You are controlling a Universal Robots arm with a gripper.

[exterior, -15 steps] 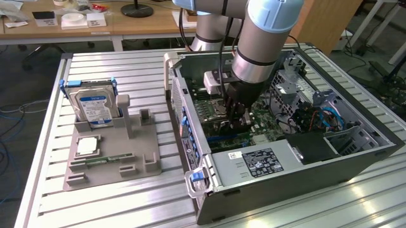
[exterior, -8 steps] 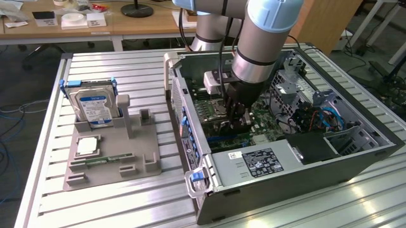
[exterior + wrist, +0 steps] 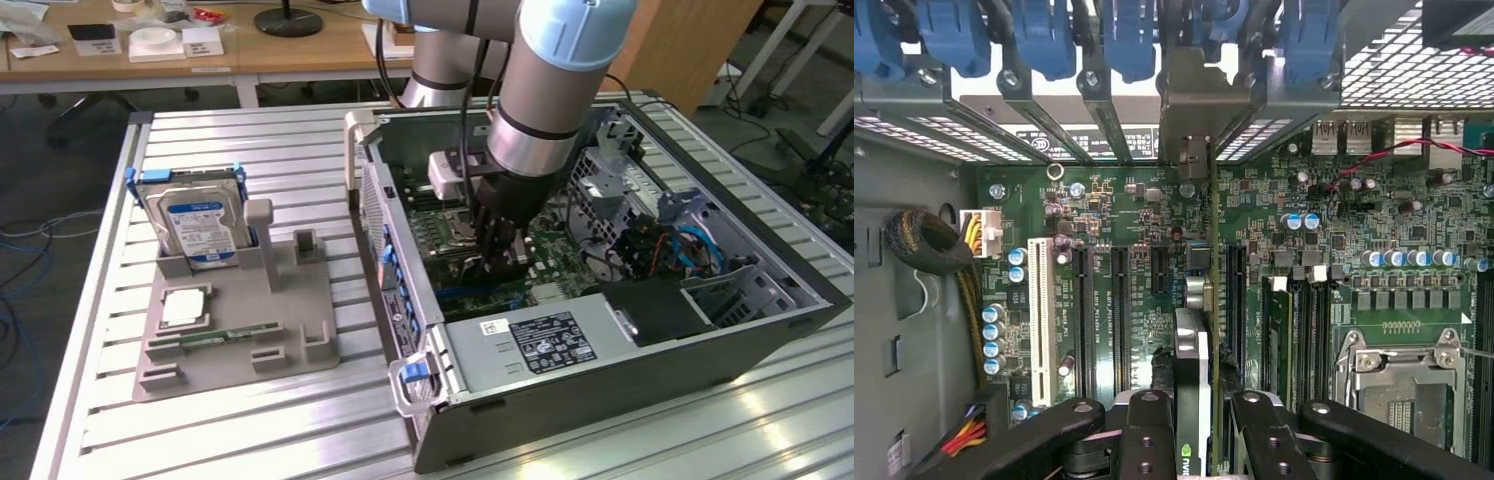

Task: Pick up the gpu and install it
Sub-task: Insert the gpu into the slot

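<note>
Around the pincer (image 3: 501, 265): open computer case (image 3: 747, 330), green motherboard (image 3: 1144, 215) directly beneath. Well apart, toward the exterior view's left: grey holder (image 3: 287, 300) carrying upright hard drive (image 3: 198, 228), flat processor chip (image 3: 183, 308), narrow memory stick (image 3: 214, 338). Under everything: slatted metal table (image 3: 240, 140).

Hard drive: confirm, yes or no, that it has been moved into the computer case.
No: in the exterior view the hard drive stands upright in the grey holder on the table, outside the computer case.

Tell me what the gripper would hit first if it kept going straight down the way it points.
The gripper holds the gpu edge-on above the motherboard. The card's lower edge would probably meet an expansion slot first, though exact alignment and depth are unclear.
</note>
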